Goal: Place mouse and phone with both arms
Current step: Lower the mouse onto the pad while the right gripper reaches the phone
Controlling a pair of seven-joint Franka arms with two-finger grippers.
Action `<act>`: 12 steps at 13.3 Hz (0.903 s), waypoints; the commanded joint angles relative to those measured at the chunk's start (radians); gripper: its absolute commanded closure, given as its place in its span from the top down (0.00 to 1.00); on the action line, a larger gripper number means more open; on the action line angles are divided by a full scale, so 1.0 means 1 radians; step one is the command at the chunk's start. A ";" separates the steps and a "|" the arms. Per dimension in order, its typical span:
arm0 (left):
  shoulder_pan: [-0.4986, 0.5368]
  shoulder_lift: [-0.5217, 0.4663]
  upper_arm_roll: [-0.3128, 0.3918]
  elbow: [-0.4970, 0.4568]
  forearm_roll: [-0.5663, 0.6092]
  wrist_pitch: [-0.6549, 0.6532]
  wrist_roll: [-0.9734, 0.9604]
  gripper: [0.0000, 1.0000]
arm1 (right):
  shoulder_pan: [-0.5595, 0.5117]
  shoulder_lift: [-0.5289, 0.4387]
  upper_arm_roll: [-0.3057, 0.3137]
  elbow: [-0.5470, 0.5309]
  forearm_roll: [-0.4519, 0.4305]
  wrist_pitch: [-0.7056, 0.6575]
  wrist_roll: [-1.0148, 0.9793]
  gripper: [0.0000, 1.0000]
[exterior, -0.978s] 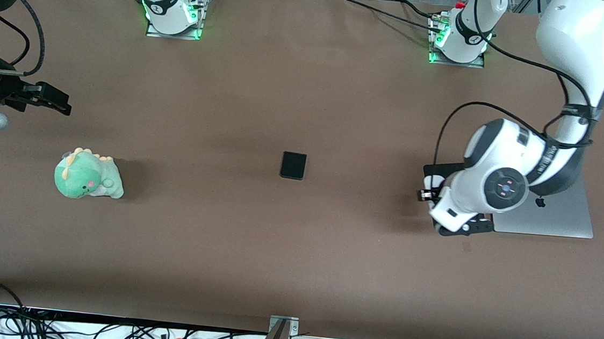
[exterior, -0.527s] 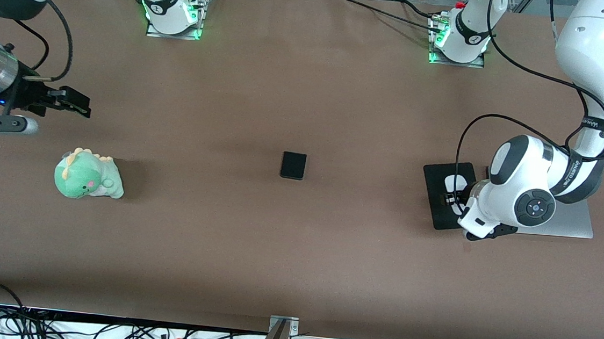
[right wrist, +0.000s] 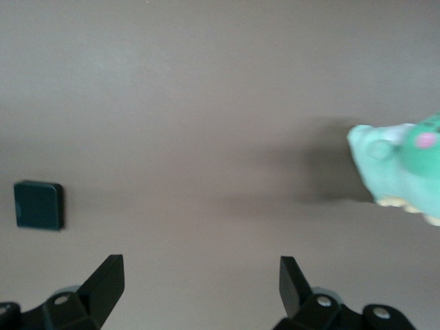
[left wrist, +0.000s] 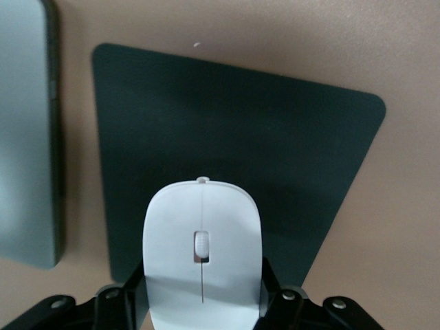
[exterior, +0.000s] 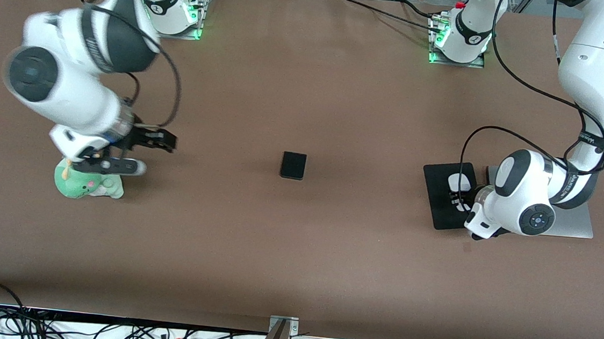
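The white mouse (exterior: pixel 457 184) is between the fingers of my left gripper (exterior: pixel 460 199), which is shut on it at the black mouse pad (exterior: pixel 438 199). In the left wrist view the mouse (left wrist: pixel 202 251) sits in my left gripper (left wrist: pixel 203 278), low over the pad (left wrist: pixel 240 124); I cannot tell whether it touches the pad. The black phone (exterior: pixel 293 165) lies flat at the middle of the table. My right gripper (exterior: pixel 165 141) is open and empty over bare table, between the plush toy and the phone. The phone (right wrist: pixel 39 205) also shows in the right wrist view, off to one side of my right gripper (right wrist: pixel 199 278).
A green plush dinosaur (exterior: pixel 88 185) sits toward the right arm's end of the table, partly under the right arm; it also shows in the right wrist view (right wrist: pixel 402 168). A closed silver laptop (exterior: pixel 573 222) lies beside the mouse pad, mostly under the left arm, with its edge in the left wrist view (left wrist: pixel 27 130).
The left arm has lowered the mouse toward the mouse pad. The right arm has swung in from the table's end to over the plush, its gripper now closer to the phone.
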State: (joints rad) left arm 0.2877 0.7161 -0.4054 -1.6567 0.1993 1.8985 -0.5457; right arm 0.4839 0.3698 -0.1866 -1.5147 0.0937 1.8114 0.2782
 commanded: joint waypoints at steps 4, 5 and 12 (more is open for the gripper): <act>0.016 0.031 -0.003 -0.045 0.091 0.085 0.010 0.00 | 0.202 0.155 -0.011 0.019 0.000 0.178 0.281 1.00; 0.015 0.032 -0.003 -0.045 0.091 0.085 0.016 0.00 | 0.232 0.173 -0.011 0.019 -0.002 0.212 0.307 1.00; 0.015 0.043 -0.004 -0.035 0.088 0.085 0.075 0.99 | 0.370 0.326 -0.011 0.016 -0.006 0.471 0.473 1.00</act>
State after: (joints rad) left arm 0.2931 0.7519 -0.3997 -1.6878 0.2647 1.9693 -0.4784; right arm 0.8266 0.6505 -0.1852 -1.5129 0.0935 2.2195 0.7087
